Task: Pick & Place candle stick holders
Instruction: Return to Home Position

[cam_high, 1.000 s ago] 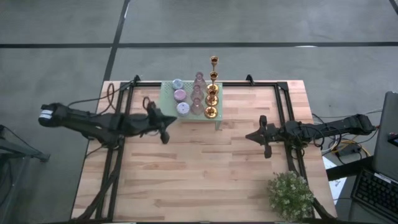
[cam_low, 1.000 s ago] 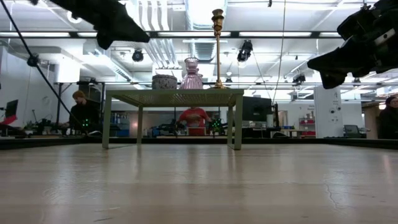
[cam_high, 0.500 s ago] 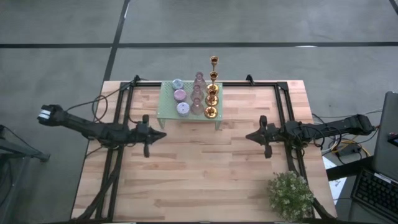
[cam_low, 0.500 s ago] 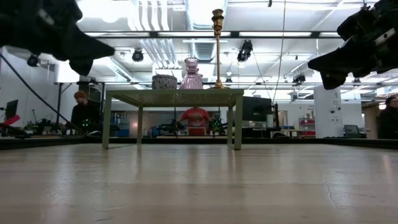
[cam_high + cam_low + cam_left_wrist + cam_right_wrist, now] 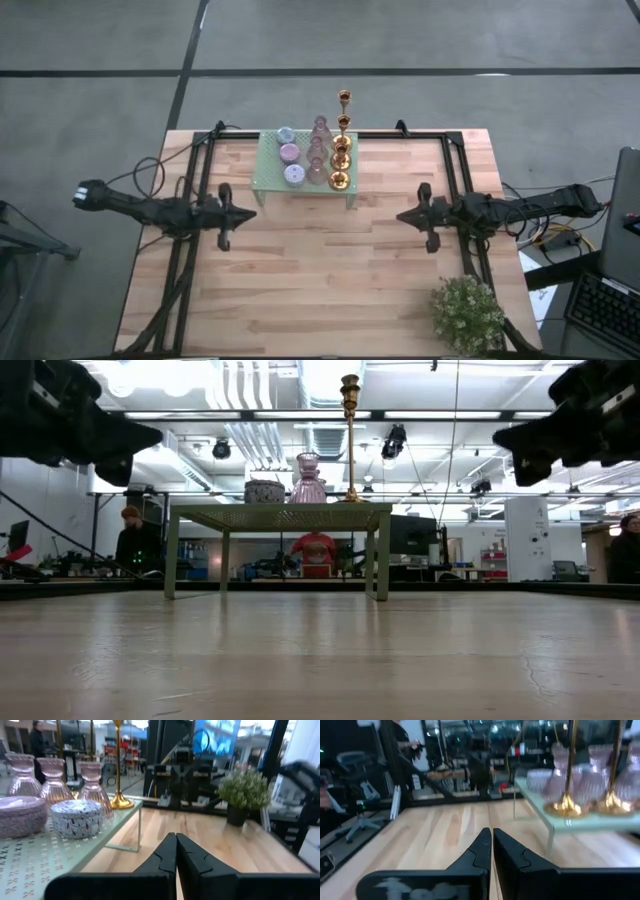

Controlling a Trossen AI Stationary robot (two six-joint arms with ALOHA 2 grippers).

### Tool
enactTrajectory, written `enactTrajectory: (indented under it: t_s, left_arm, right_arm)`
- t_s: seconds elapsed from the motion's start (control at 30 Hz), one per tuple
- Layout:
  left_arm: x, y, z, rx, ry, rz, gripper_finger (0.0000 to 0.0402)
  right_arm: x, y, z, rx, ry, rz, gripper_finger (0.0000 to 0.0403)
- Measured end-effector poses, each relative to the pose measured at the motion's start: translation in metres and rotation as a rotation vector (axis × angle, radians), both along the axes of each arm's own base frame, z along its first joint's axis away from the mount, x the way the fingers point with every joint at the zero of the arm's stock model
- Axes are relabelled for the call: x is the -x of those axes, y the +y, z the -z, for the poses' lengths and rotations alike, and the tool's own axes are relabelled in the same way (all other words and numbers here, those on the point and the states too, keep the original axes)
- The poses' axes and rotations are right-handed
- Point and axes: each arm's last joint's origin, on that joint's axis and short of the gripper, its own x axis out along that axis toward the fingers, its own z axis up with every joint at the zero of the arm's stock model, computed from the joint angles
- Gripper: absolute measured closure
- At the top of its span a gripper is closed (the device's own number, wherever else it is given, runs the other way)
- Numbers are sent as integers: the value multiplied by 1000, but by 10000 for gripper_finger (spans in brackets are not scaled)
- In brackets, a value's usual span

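Left gripper (image 5: 222, 215) has withdrawn from the rack (image 5: 265, 178) to the table's left side, fingers pressed together, holding nothing. Right gripper (image 5: 428, 218) waits opposite, fingers likewise closed. Candle stick holders (image 5: 316, 150) stand upright on the rack, long axes vertical: three gold sticks (image 5: 339, 180), three pink glass ones (image 5: 316, 168), three squat round ones (image 5: 294, 174).

The left tool (image 5: 245, 213) has drawn back from the rack's (image 5: 268, 180) near corner toward the left side of the surface (image 5: 330, 280). The right tool (image 5: 403, 215) seems slightly raised in the low view.
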Motion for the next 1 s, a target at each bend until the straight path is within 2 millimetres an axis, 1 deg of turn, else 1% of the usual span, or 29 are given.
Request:
enactTrajectory:
  t_s: [0.1, 0.2, 0.4, 0.53, 0.6, 0.67, 0.77, 1.0]
  left_arm:
    - [3, 1, 7, 19, -7, 1, 394]
    - [5, 1, 7, 32, -14, 1, 393]
    - [9, 3, 5, 8, -36, -13, 393]
    - [10, 4, 8, 1, -14, -47, 392]
    - [10, 4, 9, -2, -3, -55, 392]
    - [10, 4, 11, -6, 19, -54, 392]
    - [10, 4, 11, 1, 21, -52, 392]
    - [9, 3, 14, -7, 43, -42, 392]
  right_arm:
    - [0, 1, -5, 39, -57, -40, 390]
    - [3, 1, -11, 65, -112, -61, 390]
    - [11, -5, -13, 75, -140, 34, 390]
    - [20, -6, -15, 83, -81, 46, 390]
    - [27, -8, -18, 111, -36, 73, 390]
    - [32, -10, -21, 98, -16, 115, 390]
    - [34, -11, -22, 57, 22, 152, 390]
    - [31, -11, -26, 54, 51, 155, 390]
